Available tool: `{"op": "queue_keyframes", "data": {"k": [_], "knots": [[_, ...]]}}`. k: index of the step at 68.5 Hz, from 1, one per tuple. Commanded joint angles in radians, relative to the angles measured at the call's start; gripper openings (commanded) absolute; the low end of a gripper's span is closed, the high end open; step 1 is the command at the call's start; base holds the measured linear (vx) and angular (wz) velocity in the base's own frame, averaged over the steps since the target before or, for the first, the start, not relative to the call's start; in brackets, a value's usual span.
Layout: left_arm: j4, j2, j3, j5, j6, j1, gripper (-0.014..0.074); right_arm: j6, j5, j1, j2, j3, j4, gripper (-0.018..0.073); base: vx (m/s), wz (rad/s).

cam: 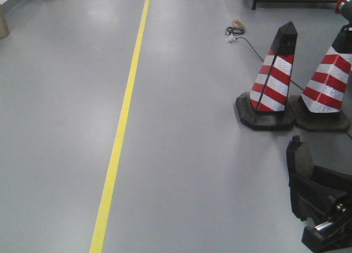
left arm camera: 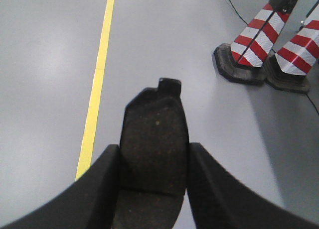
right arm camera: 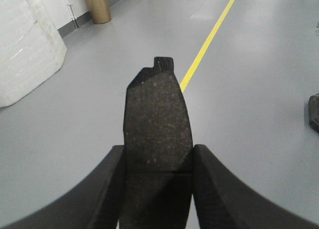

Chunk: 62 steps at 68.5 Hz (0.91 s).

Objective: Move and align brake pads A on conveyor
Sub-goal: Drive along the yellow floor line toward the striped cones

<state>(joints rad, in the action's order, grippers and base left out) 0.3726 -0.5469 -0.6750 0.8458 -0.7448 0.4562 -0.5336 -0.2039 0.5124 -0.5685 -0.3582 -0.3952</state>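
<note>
Carrying step, by the look of it: both arms loaded, conveyor nowhere in any view.

Left gripper (left arm camera: 153, 189): closed on a brake pad (left arm camera: 154, 139), the two black fingers (left arm camera: 102, 189) pressing its long edges, the pad sticking out forward past the fingertips with its notched tab at the far end. Thin groove visible across the pad just between the fingers.

Right gripper (right arm camera: 155, 189): likewise clamped on a second brake pad (right arm camera: 157, 124), held the same way, tab end pointing away from the wrist, groove line lying between the fingers.

Below and ahead of both grippers only grey floor (cam: 181, 154), crossed by a yellow line (cam: 122, 121); ahead and to the right of the left gripper, two red-and-white traffic cones (cam: 273, 77) standing side by side, bases touching. In the front view, one gripper with its pad (cam: 300, 157) poking up at the lower right corner; which arm it is cannot be told from that view alone.

Other two pads not in view. Progress hard to judge: two pads in the grip, none seen laid down.

Next move, as a judgement: swing or drive toward the belt, bring each pad low over it, turn the wrists so both long axes run the same way, then release flat and side by side. Risk: a pad slipping in the edge-only pinch, or landing askew.
</note>
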Motion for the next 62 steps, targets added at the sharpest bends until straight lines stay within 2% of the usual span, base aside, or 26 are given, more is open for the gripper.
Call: {"op": "queue_keyframes", "data": {"k": [1,62], "knots": [[0.030,-0.006,-0.030,-0.073,0.001,0.008,0.0031,0.004,0.085,-0.004,0.002,-0.034,-0.018,0.0123,0.56,-0.01],[0.030,-0.006,-0.030,-0.073,0.001,0.008,0.0031,0.004,0.083,-0.004,0.001,-0.034,-0.018,0.0123,0.56,-0.05]]}}
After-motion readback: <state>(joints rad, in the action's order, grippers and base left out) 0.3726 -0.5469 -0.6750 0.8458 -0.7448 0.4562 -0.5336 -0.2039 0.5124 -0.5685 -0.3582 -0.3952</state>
